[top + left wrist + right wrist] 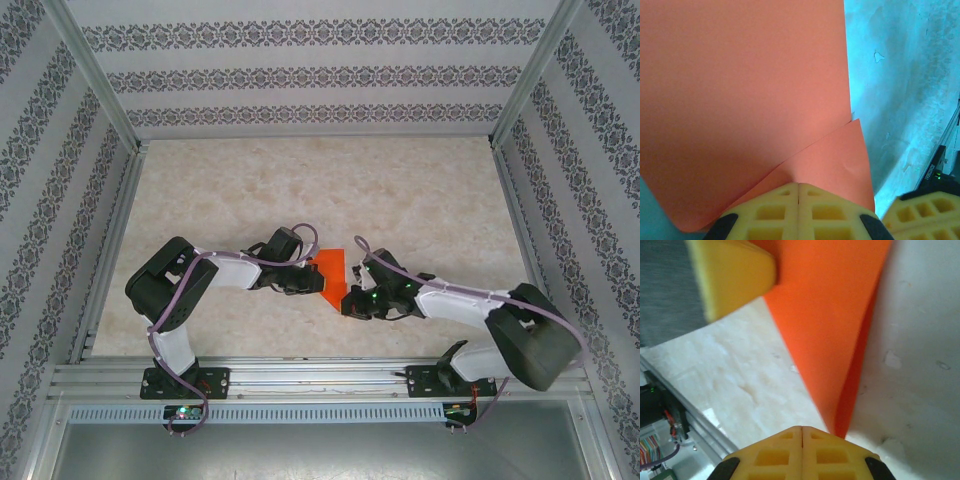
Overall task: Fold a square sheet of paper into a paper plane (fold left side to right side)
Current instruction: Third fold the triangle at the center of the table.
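Observation:
The sheet of paper [333,272] is bright orange-red and lies partly folded on the beige table, narrowing to a point at its near end. In the left wrist view the paper [740,100] takes up most of the picture, and a folded flap [837,160] lies over its lower right. My left gripper [798,184] is shut, its tips resting on the paper by the flap's edge. My right gripper [802,428] is shut too, its tips at the paper's pointed end [840,427]. In the top view both grippers meet at the paper, left gripper [306,281] and right gripper [349,299].
The beige mottled table [400,200] is boxed in by patterned walls at the back and both sides. An aluminium rail [320,375] runs along the near edge by the arm bases. The left gripper's yellow finger [735,275] crosses the right wrist view's top left.

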Controlling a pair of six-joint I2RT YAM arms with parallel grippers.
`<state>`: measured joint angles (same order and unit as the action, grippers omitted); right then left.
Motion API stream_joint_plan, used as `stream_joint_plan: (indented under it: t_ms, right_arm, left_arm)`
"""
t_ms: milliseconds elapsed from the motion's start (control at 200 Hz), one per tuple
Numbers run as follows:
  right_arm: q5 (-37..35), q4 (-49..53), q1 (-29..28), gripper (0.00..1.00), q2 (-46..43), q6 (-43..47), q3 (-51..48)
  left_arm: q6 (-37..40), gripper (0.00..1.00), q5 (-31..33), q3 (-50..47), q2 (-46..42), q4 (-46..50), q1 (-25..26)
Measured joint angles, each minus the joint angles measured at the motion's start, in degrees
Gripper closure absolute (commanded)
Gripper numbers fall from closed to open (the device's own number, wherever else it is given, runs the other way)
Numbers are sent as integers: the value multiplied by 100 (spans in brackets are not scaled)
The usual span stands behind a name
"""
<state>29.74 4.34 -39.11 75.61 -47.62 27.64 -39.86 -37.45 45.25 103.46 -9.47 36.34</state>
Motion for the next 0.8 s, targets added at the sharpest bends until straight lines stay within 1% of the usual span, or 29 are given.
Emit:
stream_joint_plan:
  t_ms: [65,150,450,799]
  right_arm:
    - [-15,26,0,100,-197,44,11]
    - [-13,33,2,100,-225,118,61]
    - [-24,17,0,100,446,153,201]
    - [-144,63,0,100,730,151,240]
  left_arm:
    - [0,96,0,0,0,0,0]
    - [0,96,0,0,0,0,0]
    - [0,96,0,2,0,2,0]
    - [0,96,0,11,0,17,0]
